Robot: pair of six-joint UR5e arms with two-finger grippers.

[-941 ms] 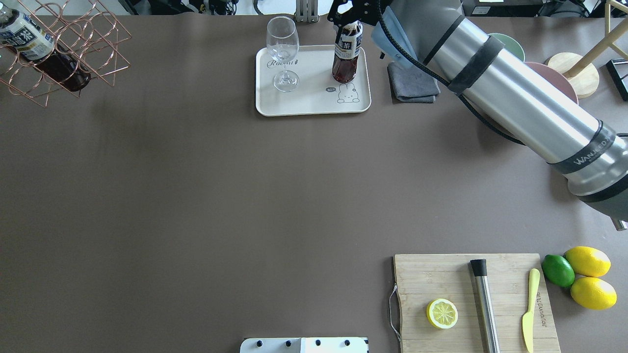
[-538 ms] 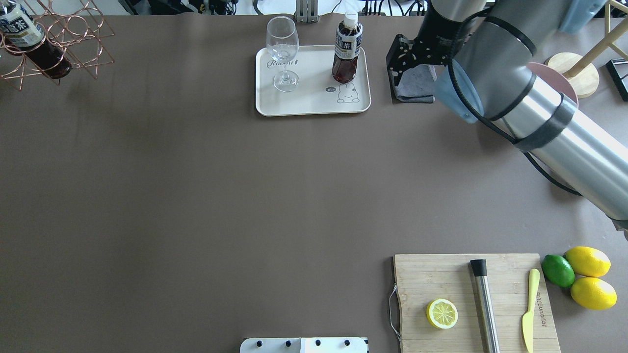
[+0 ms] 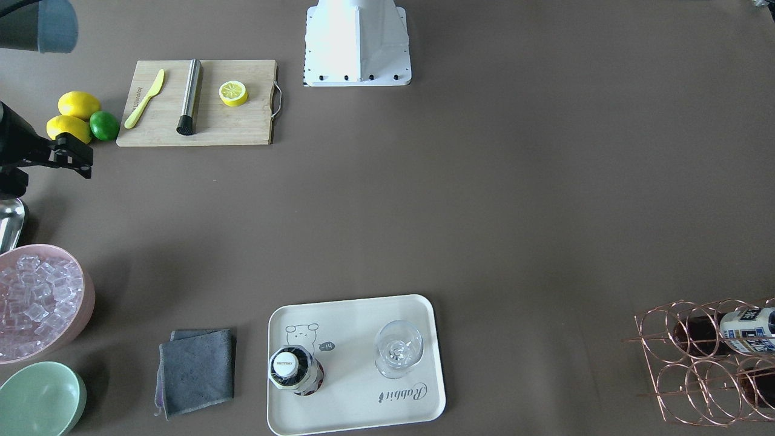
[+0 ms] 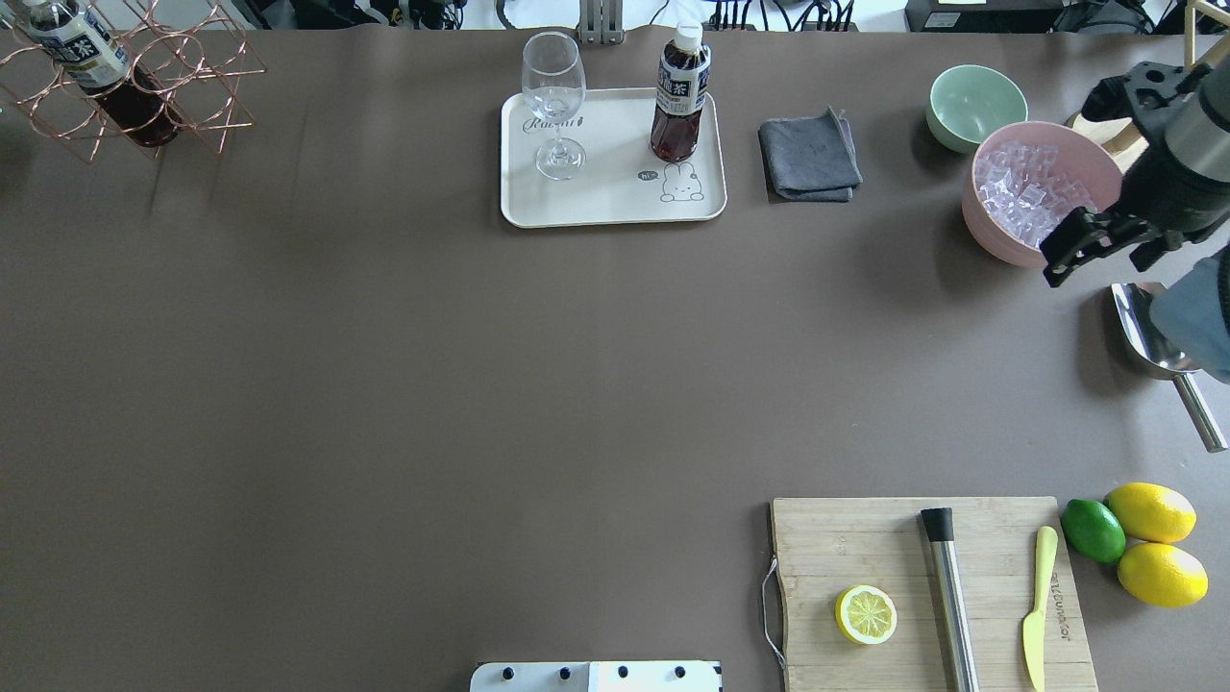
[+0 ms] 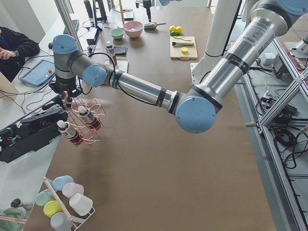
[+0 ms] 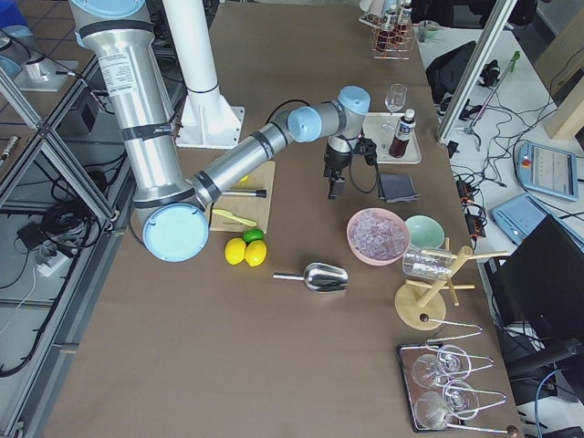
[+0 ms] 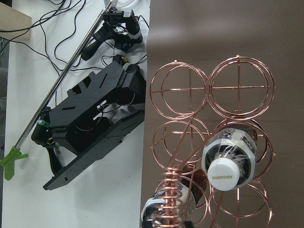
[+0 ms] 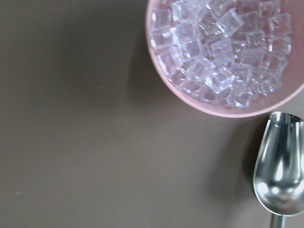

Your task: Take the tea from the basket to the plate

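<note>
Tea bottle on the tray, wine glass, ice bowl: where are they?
tea bottle (image 4: 678, 91), overhead view, label.
wine glass (image 4: 553, 77), overhead view, bowl.
ice bowl (image 4: 997, 247), overhead view, pink outer wall.

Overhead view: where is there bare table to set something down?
The brown stretch between the plate, the basket and the cutting board is bare. Crowded: the far right, around the ice bowl, green bowl and scoop.

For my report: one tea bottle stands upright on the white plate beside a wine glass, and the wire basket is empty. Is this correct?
The basket is not empty: the left wrist view shows two bottles in its cells. The rest is right: one tea bottle stands upright on the plate beside the wine glass.
</note>
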